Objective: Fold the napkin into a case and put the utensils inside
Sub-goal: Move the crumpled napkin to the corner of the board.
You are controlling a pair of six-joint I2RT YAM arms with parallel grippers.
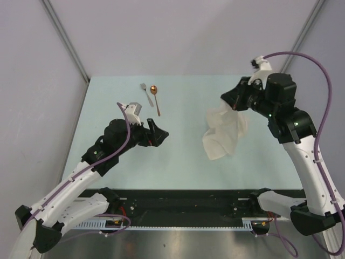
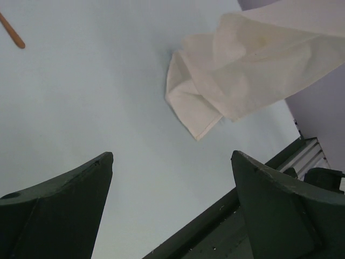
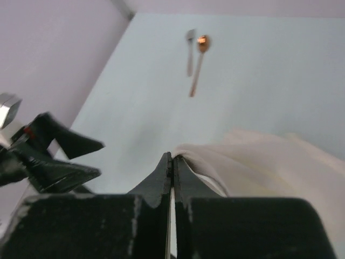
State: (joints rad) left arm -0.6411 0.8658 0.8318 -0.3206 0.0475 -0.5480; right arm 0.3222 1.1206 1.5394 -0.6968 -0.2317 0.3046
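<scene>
The cream napkin [image 1: 223, 135] hangs crumpled from my right gripper [image 1: 235, 106], its lower end resting on the table at the right. In the right wrist view the right gripper [image 3: 173, 156] is shut on a corner of the napkin [image 3: 269, 162]. My left gripper [image 1: 161, 135] hovers open over the table's middle left, apart from the cloth. Between its fingers [image 2: 172, 156] is only bare table, with the napkin [image 2: 242, 75] beyond. The utensils lie side by side at the back: a silver fork [image 1: 146, 93] and a copper-bowled spoon [image 1: 156, 97].
The pale blue table [image 1: 183, 156] ends at grey walls on both sides and at the back. A black rail [image 1: 183, 208] with the arm bases runs along the near edge. The fork [image 3: 190, 48] and spoon [image 3: 199, 54] also show far off in the right wrist view.
</scene>
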